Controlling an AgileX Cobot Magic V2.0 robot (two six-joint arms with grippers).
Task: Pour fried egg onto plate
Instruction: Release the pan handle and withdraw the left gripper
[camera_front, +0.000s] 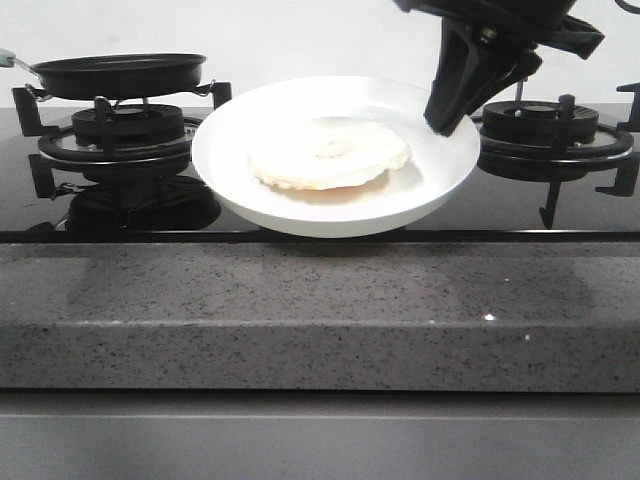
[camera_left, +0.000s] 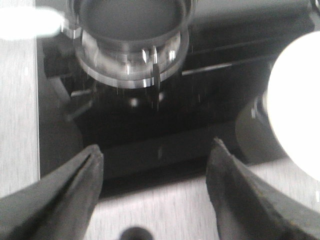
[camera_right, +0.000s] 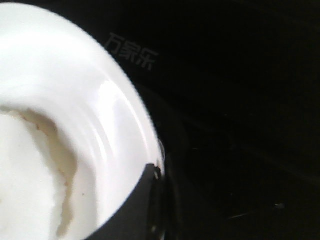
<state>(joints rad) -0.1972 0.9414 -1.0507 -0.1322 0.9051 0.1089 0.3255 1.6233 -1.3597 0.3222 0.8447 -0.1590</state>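
The white plate (camera_front: 232, 172) sits between the two burners with its face tipped a little toward the front camera. The cream-white fried egg (camera_front: 330, 155) lies in its middle. My right gripper (camera_front: 445, 118) is shut on the plate's right rim. In the right wrist view one dark finger (camera_right: 142, 205) lies over the plate's rim (camera_right: 100, 100), beside the egg (camera_right: 25, 170); the other finger shows dimly just outside the rim. My left gripper (camera_left: 155, 165) is open and empty above the counter's front edge. It faces the black pan (camera_left: 131, 17), with the plate's edge (camera_left: 297, 105) to one side.
The empty black frying pan (camera_front: 118, 75) rests on the left burner. The right burner (camera_front: 540, 125) stands behind my right arm. The hob is glossy black glass (camera_front: 560, 205). A speckled grey stone counter edge (camera_front: 320, 310) runs along the front.
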